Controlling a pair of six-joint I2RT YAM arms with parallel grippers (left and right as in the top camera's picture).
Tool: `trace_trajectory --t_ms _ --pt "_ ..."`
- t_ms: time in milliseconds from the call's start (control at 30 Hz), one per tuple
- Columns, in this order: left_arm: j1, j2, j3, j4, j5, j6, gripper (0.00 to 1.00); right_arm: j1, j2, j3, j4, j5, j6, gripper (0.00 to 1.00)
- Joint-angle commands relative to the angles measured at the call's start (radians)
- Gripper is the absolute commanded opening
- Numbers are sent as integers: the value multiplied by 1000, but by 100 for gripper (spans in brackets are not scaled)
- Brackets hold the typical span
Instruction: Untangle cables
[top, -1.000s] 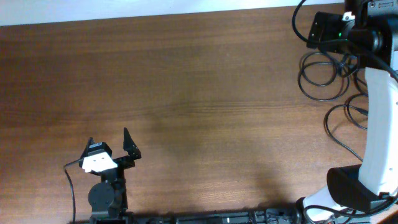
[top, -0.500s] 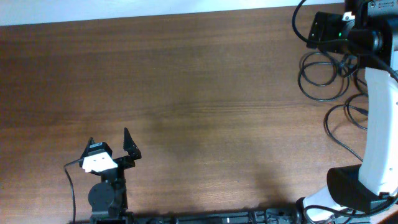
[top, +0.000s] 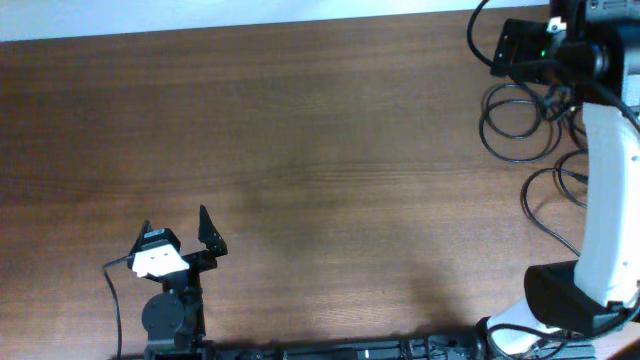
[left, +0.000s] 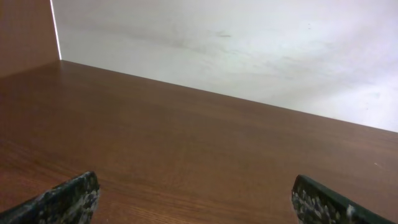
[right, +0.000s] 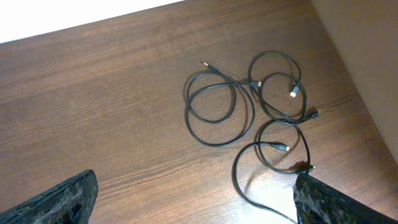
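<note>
The cables (right: 221, 107) are thin black cords lying on the brown table as several overlapping loops with small plug ends. They show in the overhead view near the right edge as the cables (top: 518, 122), partly hidden under my right arm (top: 605, 200). My right gripper (right: 196, 204) hangs high above them, open and holding nothing. The fingertips (right: 68, 199) frame bare wood just short of the nearest loop (right: 280, 148). My left gripper (top: 178, 228) rests at the near left, far from the cables. In its wrist view the left gripper (left: 193, 202) is open and empty.
A white wall (left: 249, 43) rises past the table's far edge. The table's right edge (right: 354, 68) runs close beside the loops. A thicker black wire (top: 112, 300) trails from the left arm's wrist.
My right wrist has barely moved over the cables. The left arm and the cables have not moved.
</note>
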Motion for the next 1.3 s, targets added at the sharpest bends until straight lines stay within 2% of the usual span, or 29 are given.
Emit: trace_trajectory --t_ms 0,133,200,367,433,500,700,867,1000,1067,1267 --pt "8 -10 -1 -8 14 -5 99 5 3 -2 4 13 1 100" --pt "8 -10 -1 -8 14 -5 99 5 -14 -14 26 -93 10 100" --pt "8 -10 -1 -8 14 -6 99 5 -64 -116 147 -161 10 100" --pt "8 -10 -1 -8 14 -5 99 5 -282 -584 406 -201 10 100" --pt "8 -10 -1 -8 14 -6 99 5 -396 -856 554 -201 10 100" --pt "8 -10 -1 -8 14 -5 99 5 -472 -1046 663 -201 9 100" --pt "8 -10 -1 -8 14 -5 99 5 -598 -1484 973 -201 9 100" --pt "8 -10 -1 -8 14 -5 99 5 -691 -1910 1355 -228 9 100" --pt "8 -10 -1 -8 14 -5 99 5 -802 -2258 1791 -290 10 100" --pt "8 -10 -1 -8 14 -6 99 5 -852 -2369 1946 -307 10 100" --pt "8 -10 -1 -8 14 -5 99 5 -990 -2377 1934 -298 8 99"
